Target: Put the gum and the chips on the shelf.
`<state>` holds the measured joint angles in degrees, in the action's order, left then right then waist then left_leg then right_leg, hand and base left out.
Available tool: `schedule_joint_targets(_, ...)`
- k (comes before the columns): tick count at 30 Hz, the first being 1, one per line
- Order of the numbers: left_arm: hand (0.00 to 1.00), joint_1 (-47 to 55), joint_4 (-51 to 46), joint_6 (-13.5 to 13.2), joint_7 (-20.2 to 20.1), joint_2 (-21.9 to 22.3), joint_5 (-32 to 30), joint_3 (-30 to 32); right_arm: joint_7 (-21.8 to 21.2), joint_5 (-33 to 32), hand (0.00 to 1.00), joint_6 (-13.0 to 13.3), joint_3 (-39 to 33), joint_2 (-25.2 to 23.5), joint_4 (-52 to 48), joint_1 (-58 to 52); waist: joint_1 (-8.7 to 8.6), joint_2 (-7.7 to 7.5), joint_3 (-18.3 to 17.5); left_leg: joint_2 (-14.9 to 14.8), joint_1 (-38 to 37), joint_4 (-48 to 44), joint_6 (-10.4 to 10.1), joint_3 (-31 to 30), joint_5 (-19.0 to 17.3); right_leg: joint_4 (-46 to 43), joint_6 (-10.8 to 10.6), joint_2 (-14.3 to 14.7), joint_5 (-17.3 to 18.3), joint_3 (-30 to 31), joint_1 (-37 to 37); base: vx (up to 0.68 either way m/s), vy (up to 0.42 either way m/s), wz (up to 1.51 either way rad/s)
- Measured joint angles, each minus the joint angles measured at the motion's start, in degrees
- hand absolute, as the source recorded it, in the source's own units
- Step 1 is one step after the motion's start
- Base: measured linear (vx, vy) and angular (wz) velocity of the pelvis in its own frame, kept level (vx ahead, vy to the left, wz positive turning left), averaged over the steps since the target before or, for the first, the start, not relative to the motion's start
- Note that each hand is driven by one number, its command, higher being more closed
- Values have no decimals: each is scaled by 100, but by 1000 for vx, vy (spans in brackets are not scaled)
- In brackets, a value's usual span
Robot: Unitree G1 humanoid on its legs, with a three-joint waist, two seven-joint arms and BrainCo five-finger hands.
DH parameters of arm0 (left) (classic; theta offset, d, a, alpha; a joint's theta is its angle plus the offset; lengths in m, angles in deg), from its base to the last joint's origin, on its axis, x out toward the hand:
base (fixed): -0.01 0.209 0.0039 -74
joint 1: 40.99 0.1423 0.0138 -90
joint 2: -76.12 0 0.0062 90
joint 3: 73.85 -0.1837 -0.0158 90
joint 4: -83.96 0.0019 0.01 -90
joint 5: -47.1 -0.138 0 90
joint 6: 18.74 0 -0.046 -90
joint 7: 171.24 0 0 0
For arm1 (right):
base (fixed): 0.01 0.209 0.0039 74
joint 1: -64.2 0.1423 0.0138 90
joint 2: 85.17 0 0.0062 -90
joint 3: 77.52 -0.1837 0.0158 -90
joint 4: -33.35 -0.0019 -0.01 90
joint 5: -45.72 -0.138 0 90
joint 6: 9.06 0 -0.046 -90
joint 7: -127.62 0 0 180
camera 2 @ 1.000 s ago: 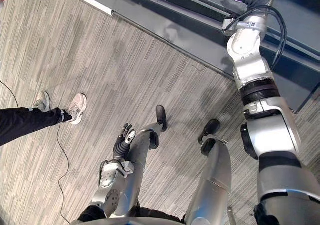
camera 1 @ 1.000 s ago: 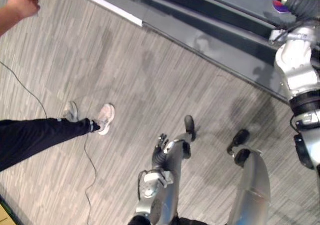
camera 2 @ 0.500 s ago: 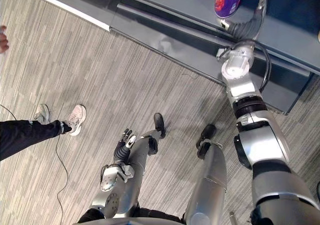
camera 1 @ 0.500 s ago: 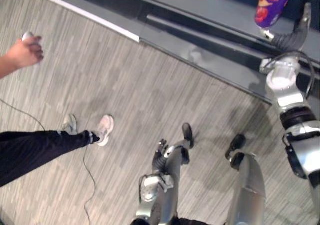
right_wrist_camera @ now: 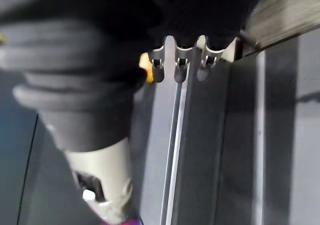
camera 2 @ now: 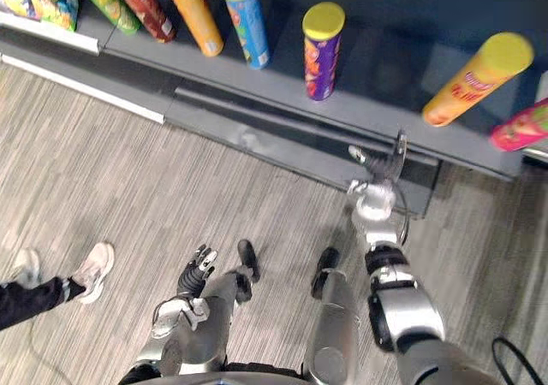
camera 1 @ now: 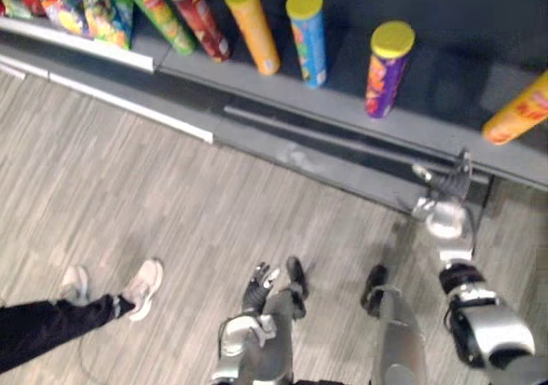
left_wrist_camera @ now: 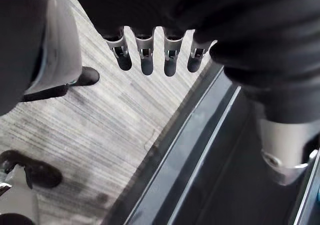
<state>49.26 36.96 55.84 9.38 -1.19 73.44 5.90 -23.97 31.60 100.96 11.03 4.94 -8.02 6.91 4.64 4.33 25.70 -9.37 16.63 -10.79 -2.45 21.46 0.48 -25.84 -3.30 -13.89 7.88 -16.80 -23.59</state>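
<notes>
Shelf (camera 1: 342, 115): dark blue-grey, with a white strip (camera 1: 77, 47) on its front edge.

Green chip can (camera 1: 157, 13): yellow lid. Dark red chip can (camera 1: 198, 17): red lid. Orange chip can (camera 1: 253, 27), blue chip can (camera 1: 308, 38) and purple chip can (camera 1: 384, 68): yellow lids; the purple one carries orange and red print. Second orange chip can (camera 2: 467, 81): yellow lid, red print.

Pink pack (camera 2: 521, 130): possibly green-marked.

Snack bags (camera 1: 86, 8): mixed red, green and yellow.

Floor (camera 1: 171, 205): grey, finely streaked plank pattern.

Person's shoe (camera 1: 144, 287): pinkish-white. Trouser leg (camera 1: 38, 338): black.

eyes: high up, aimed down, both share shelf (camera 1: 428, 130) and floor (camera 1: 171, 188)
wrists: super close, pointed at shelf base
</notes>
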Motion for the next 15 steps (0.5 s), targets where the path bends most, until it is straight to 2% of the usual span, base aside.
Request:
schedule_joint_targets(4, 0, 21, 356, 234, -155, -209, 16, 209, -137, 50, 0, 58, -105, -425, -806, -1105, -210, -170, -96, 60, -609, 681, -28, -8, 254, 595, -23, 194, -183, -69, 588, 131, 9, -6)
schedule_joint_targets(7, 0, 169, 698, 453, -271, -366, 203, 403, -529, 250, 0, 58, 32, -651, -1270, -2228, -322, -330, -448, 81, -866, 965, -54, -3, 301, 961, -62, 315, -292, -77, 868, 171, 22, -8)
schedule_joint_targets(11, 0, 565, 1144, 635, -387, -501, 414, 679, -1518, 586, 0, -125, 475, -818, -1245, -3576, -439, -503, -924, 130, -1401, 1287, -125, 22, 252, 1347, -107, 419, -334, -80, 1427, 175, 34, -5)
schedule_joint_targets(14, 0, 693, 1418, 724, -449, -494, 611, 871, -2395, 746, 0, -420, 604, -979, -334, -3996, -455, -546, -1271, 173, -1765, 1492, -162, 27, 227, 1620, -162, 457, -365, -115, 1836, 132, 36, 1)
schedule_joint_targets(15, 0, 713, 1443, 725, -444, -480, 660, 923, -2537, 746, 0, -486, 602, -1013, -131, -4059, -457, -553, -1328, 178, -1825, 1509, -171, 18, 220, 1679, -178, 462, -375, -135, 1921, 116, 47, 2)
